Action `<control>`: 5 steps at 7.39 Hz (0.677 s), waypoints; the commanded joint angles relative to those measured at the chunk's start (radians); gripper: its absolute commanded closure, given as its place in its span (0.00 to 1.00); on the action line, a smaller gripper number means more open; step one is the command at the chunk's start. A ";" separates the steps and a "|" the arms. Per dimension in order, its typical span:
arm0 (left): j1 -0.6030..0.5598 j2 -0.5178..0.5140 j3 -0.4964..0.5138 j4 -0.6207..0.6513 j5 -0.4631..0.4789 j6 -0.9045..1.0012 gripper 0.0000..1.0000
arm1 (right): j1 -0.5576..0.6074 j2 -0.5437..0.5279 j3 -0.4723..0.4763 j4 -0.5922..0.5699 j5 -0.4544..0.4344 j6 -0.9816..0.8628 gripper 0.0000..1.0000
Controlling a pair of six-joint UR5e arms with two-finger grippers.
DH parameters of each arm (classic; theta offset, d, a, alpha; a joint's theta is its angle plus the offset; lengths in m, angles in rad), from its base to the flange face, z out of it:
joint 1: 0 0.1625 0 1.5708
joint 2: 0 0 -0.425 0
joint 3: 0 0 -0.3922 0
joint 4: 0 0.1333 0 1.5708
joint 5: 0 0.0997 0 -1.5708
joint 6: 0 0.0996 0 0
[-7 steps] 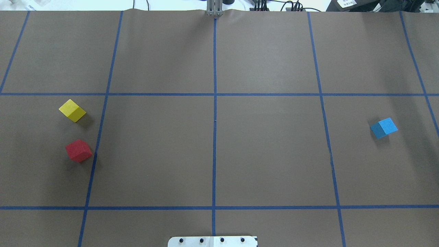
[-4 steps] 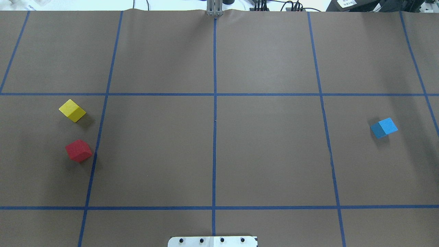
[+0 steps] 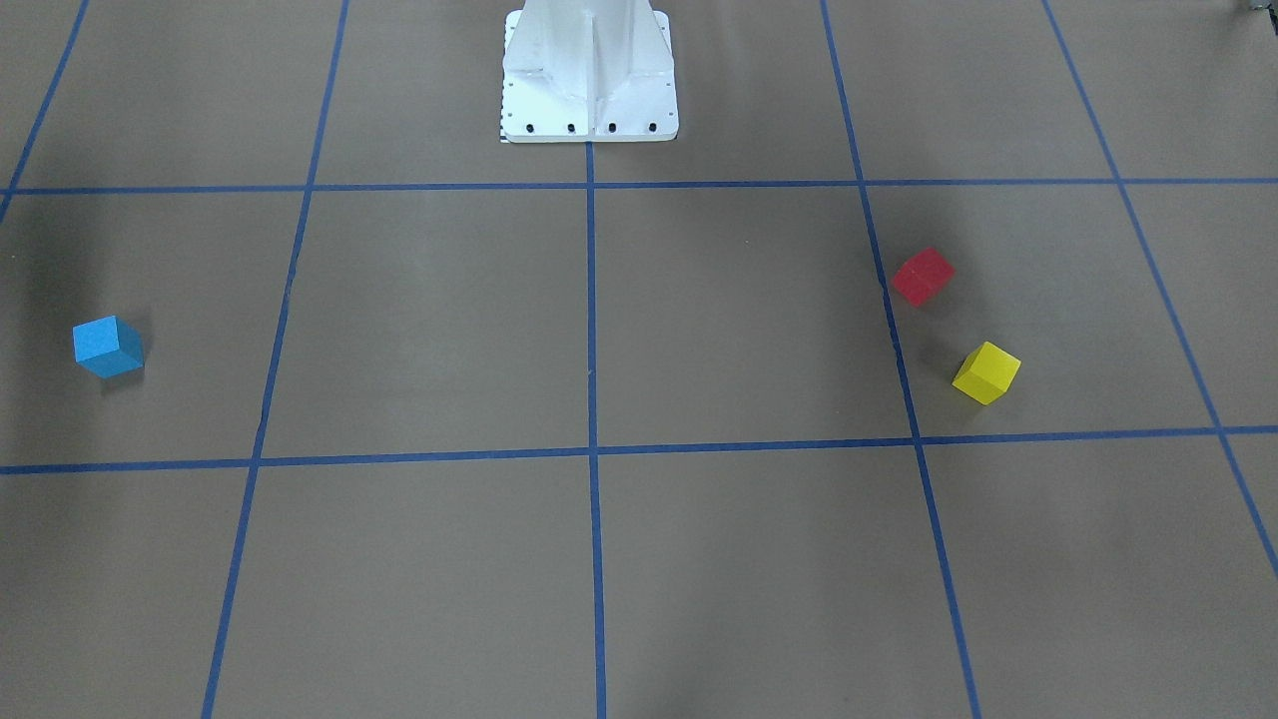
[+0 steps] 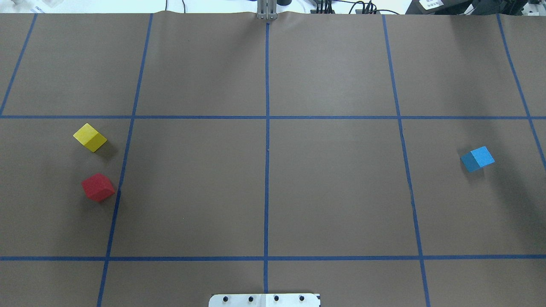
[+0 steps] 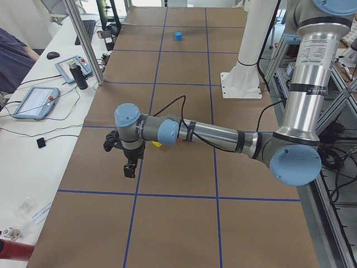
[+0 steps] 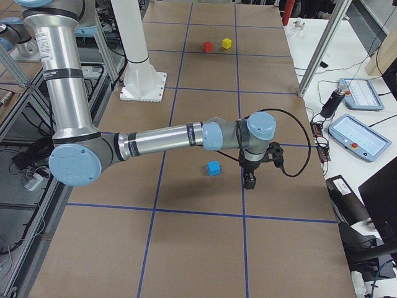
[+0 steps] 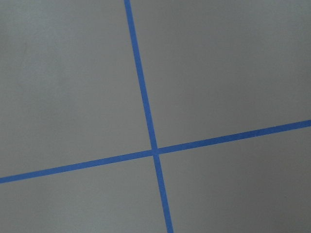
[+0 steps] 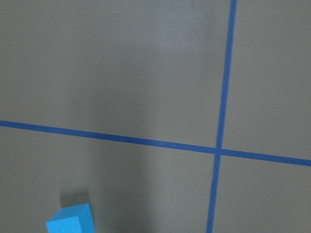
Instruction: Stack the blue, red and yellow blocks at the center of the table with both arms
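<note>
The yellow block (image 4: 90, 137) and the red block (image 4: 98, 187) sit apart on the table's left side. The blue block (image 4: 477, 159) sits far right. All three also show in the front view: yellow (image 3: 986, 372), red (image 3: 923, 276), blue (image 3: 108, 347). My left gripper (image 5: 129, 167) hangs above the table beside the yellow block (image 5: 158, 144), seen only in the left side view. My right gripper (image 6: 249, 182) hangs just beside the blue block (image 6: 213, 167), seen only in the right side view. I cannot tell whether either is open or shut. The right wrist view shows the blue block (image 8: 72, 221) at its bottom edge.
Blue tape lines (image 4: 267, 145) divide the brown table into squares. The white robot base (image 3: 589, 75) stands at the table's near middle edge. Tablets and cables lie on side benches (image 5: 34, 100) beyond the far edge of the table.
</note>
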 commanded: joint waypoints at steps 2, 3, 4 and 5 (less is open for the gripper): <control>0.008 -0.002 -0.010 -0.001 -0.001 0.001 0.00 | -0.198 -0.046 0.030 0.079 0.013 0.001 0.01; 0.009 -0.003 -0.010 -0.002 0.001 0.003 0.00 | -0.234 -0.065 0.033 0.115 0.015 0.031 0.02; 0.010 -0.003 -0.008 -0.007 0.001 0.003 0.00 | -0.287 -0.067 0.036 0.134 -0.002 0.075 0.02; 0.010 -0.003 -0.008 -0.013 0.001 0.003 0.00 | -0.326 -0.067 0.035 0.134 -0.052 0.105 0.01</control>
